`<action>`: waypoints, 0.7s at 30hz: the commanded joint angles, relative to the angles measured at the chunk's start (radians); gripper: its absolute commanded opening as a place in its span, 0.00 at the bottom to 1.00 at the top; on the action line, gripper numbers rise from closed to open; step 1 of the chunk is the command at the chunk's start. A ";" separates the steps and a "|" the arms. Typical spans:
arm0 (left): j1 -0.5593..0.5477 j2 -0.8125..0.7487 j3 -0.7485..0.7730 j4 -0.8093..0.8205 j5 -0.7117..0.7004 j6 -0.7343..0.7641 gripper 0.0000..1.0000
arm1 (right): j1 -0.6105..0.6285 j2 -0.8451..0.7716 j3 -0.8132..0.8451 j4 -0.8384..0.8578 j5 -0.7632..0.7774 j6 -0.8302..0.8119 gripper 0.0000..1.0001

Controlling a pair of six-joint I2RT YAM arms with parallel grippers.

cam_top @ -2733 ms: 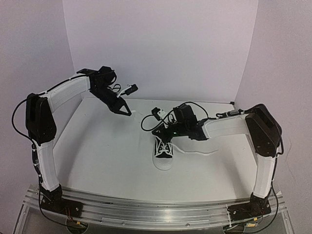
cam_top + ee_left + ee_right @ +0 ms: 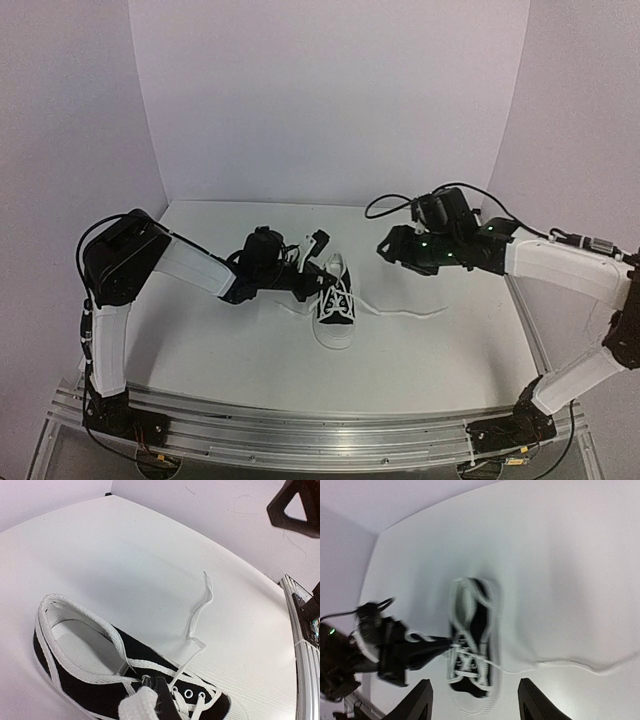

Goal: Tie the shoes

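The black shoe (image 2: 336, 312) with a white toe cap sits mid-table, toe toward me. My left gripper (image 2: 321, 284) lies low at its left side, shut on the lace crossing by the top eyelets (image 2: 152, 697). In the left wrist view the shoe (image 2: 95, 685) fills the lower left. One long white lace (image 2: 415, 313) trails loose to the right over the table (image 2: 200, 612). My right gripper (image 2: 384, 246) hangs above and right of the shoe, open and holding nothing (image 2: 476, 704). The shoe (image 2: 472, 635) is blurred below it.
A metal rail (image 2: 320, 428) runs along the near table edge and shows in the left wrist view (image 2: 305, 645). White walls close the back and sides. A finger of the right gripper (image 2: 295, 507) hangs above the table in that view.
The left arm came down from the back left to the shoe and shut at the laces. The right gripper left the shoe, rose to the right and opened.
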 commanded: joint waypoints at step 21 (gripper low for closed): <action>-0.028 -0.048 -0.025 -0.009 0.062 0.207 0.00 | -0.326 0.473 0.205 -0.603 0.166 0.291 0.52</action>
